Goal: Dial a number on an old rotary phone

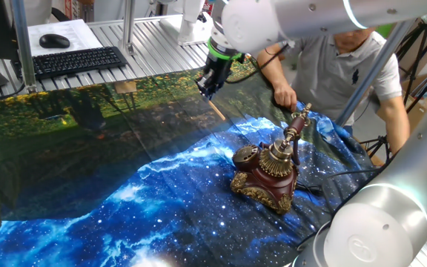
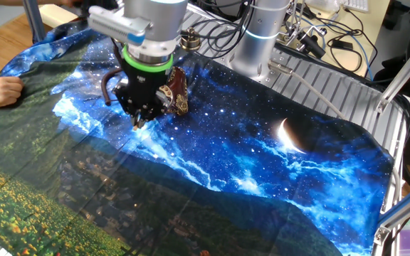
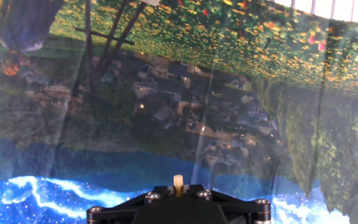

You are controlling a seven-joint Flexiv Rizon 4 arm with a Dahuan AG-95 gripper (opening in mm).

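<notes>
The small, stiff, probably light phone could slide on the cloth-covered counter, so press only its dial; the hand hovers apart, grip unclear.

No readable text, labels, brands or numbers in any view. The old rotary phone dial markings are too small to read; the keyboard far beyond the gripper shows no legible keys.

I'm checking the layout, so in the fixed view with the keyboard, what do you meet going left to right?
Mouse → black keyboard → gripper → old rotary phone → the person's hand on the cloth.
</notes>
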